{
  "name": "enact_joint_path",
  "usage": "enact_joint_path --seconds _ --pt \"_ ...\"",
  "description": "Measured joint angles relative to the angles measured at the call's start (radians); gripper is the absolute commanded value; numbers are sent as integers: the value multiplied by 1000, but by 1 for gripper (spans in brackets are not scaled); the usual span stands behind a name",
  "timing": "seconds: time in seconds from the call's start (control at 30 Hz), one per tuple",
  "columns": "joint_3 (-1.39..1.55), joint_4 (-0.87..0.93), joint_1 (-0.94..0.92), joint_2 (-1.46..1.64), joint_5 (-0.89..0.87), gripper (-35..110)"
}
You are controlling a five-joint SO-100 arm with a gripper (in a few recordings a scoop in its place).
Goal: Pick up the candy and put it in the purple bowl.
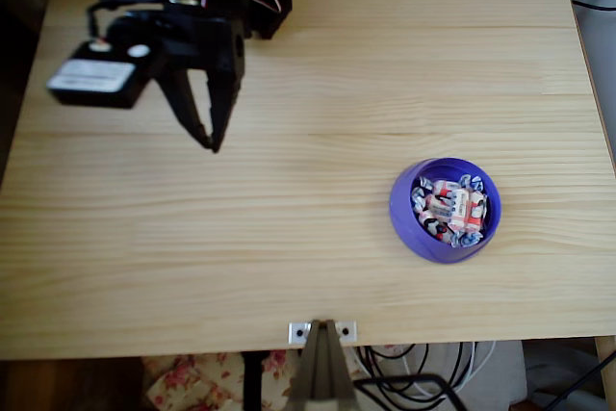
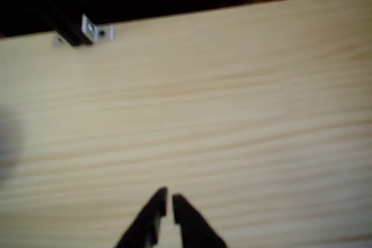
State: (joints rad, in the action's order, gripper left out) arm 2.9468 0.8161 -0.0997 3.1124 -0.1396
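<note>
The purple bowl (image 1: 406, 226) sits at the right of the pale wooden table in the overhead view, and several white and red-orange candies (image 1: 449, 203) with bluish twisted ends lie inside it. My black gripper (image 1: 209, 140) hangs over the table's upper left, far from the bowl, fingers pointing toward the front edge. The jaws meet at the tips with nothing between them. In the wrist view the gripper (image 2: 169, 199) shows its two black fingertips almost touching above bare wood.
A metal bracket (image 1: 322, 332) with a dark post is fixed at the middle of the table's front edge; the bracket (image 2: 96, 31) shows in the wrist view too. Cables hang below the front right edge. Bare wood lies between gripper and bowl.
</note>
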Motion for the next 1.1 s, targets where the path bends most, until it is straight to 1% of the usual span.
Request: enact_joint_path --seconds 0.1,0.23,0.5,0.7,1.1 --pt "48 44 2 121 0 -1" --pt "83 52 3 166 0 -1" --pt "115 100 11 170 67 0" --pt "115 140 3 170 67 0" --pt "115 143 3 170 66 0"
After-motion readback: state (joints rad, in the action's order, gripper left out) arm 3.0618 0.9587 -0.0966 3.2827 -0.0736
